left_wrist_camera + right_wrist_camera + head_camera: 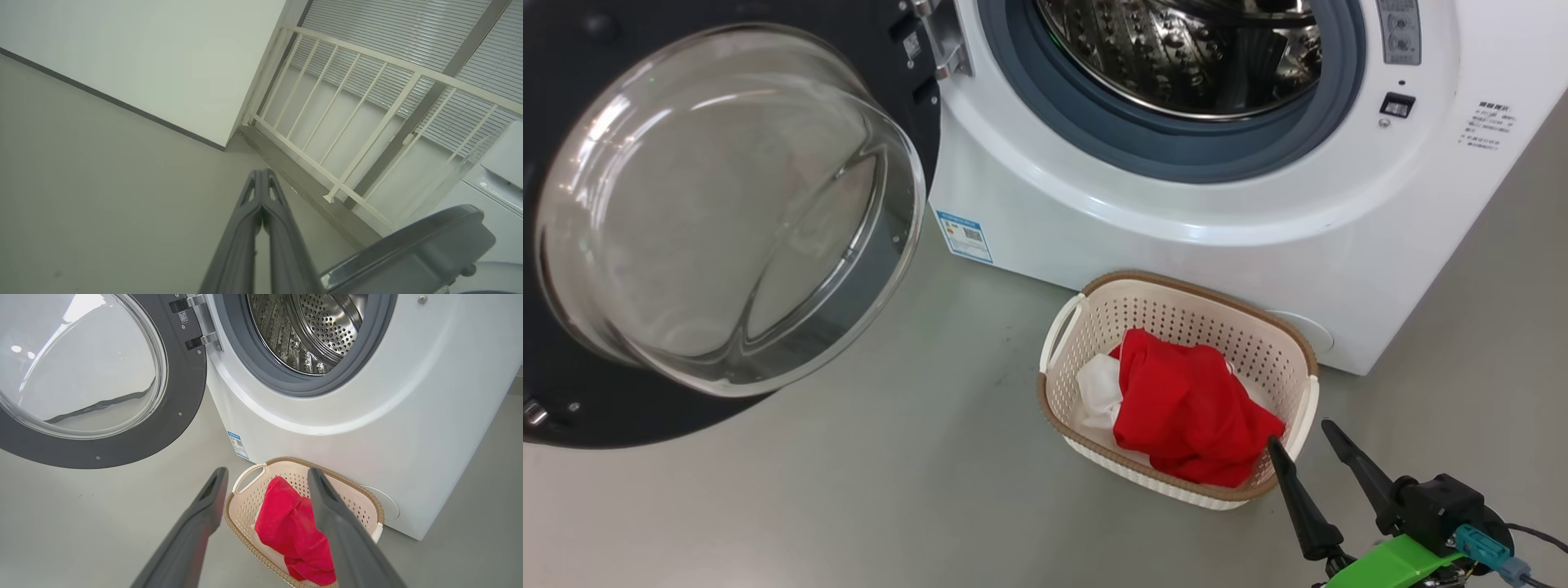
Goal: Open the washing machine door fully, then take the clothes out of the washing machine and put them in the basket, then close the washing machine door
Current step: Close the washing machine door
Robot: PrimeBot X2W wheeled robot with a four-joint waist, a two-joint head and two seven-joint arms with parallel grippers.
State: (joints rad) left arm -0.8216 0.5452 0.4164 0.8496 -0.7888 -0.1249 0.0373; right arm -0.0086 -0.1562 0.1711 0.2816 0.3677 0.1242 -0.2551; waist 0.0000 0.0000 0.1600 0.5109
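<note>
Grey floor [849, 506]: basket [1176, 282] is sitting by the washer [1217, 220] for short drops, clothes [1184, 408] in. We're holding right gripper [1300, 433] jaws apart, left gripper [261, 173] jaws together.

Just beyond your right tool [1299, 432], note the red clothes [1188, 408] with white parts, lying in the cream, perforated, brown-rimmed basket [1176, 314].

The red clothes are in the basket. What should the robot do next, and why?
Probably start pushing the big round black-rimmed glass door shut with the left arm's closed jaws. The red clothes lie in the cream perforated basket, the steel drum looks empty, and the door stands wide open.
</note>
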